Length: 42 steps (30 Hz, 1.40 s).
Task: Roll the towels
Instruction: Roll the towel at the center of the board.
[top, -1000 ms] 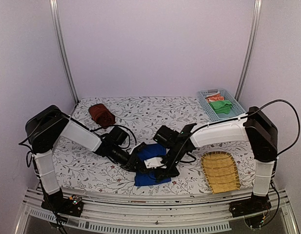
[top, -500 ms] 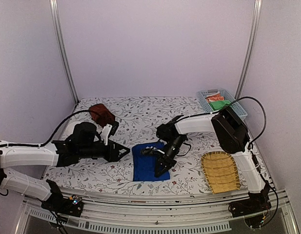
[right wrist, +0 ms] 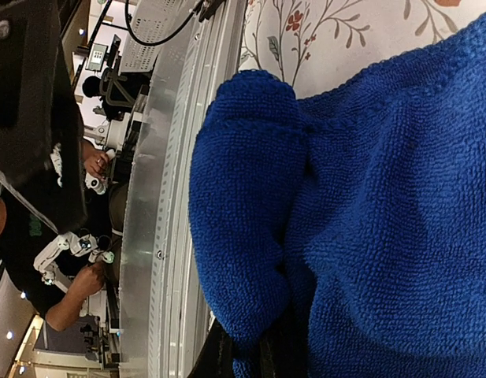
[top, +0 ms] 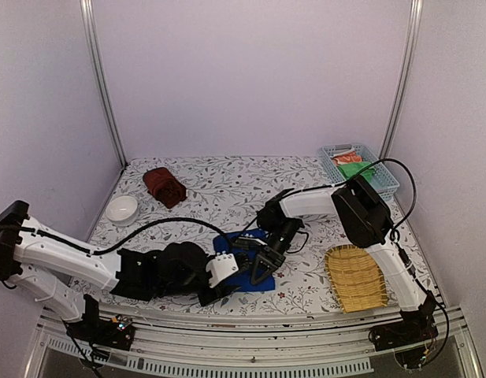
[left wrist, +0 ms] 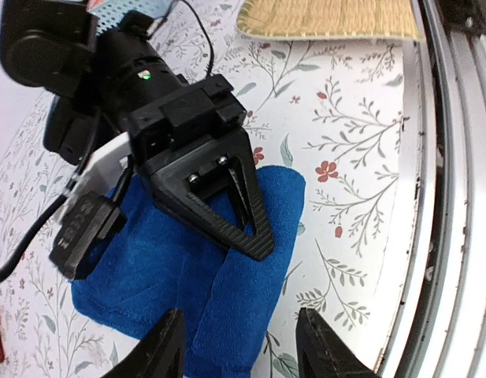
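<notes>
The royal blue towel [top: 227, 246] lies flat near the table's front edge, and in the left wrist view this blue towel [left wrist: 187, 276] shows a fold along its near side. My right gripper [top: 262, 266] is shut on a bunched fold of the towel [right wrist: 250, 197], with its fingers [right wrist: 217, 356] just showing at the bottom. My left gripper [left wrist: 243, 350] stands open low over the towel's near corner, one fingertip over the cloth and one over the table, close to the right gripper [left wrist: 227, 205]. The reddish-brown towel [top: 164, 187] sits bundled at the back left.
A white bowl [top: 122, 209] stands at the left. A woven tray [top: 354, 276] lies at the front right. A blue plastic basket [top: 367, 157] at the back right holds green and orange-red cloths. The metal rail [left wrist: 455, 197] runs along the table's front edge.
My left arm has let go of the blue towel, drawn back left, then swung low along the front edge, with its jaws now open at the towel's near corner. The right gripper stays on the towel.
</notes>
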Each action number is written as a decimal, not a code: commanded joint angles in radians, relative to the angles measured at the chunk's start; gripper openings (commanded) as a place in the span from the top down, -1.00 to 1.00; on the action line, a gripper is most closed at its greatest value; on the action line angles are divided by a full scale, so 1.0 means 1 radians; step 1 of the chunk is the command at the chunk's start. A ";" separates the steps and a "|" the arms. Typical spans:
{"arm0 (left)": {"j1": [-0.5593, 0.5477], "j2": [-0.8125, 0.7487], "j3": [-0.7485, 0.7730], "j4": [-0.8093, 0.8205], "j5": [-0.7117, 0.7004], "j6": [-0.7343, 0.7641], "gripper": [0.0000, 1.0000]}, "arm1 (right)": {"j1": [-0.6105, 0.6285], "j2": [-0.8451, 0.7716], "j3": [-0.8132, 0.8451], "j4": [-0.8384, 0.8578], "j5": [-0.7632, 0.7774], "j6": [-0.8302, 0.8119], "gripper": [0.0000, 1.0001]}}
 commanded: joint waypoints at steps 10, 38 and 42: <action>-0.024 0.249 0.152 -0.106 -0.027 0.289 -0.03 | -0.005 0.075 -0.023 0.009 0.135 -0.006 0.91; 0.024 0.475 0.372 -0.410 0.123 0.080 0.82 | -0.125 -0.325 -0.034 -0.019 0.156 0.015 0.27; 0.101 0.498 0.426 -0.455 0.426 -0.045 0.85 | -0.170 -0.526 -0.105 0.107 0.222 0.119 0.26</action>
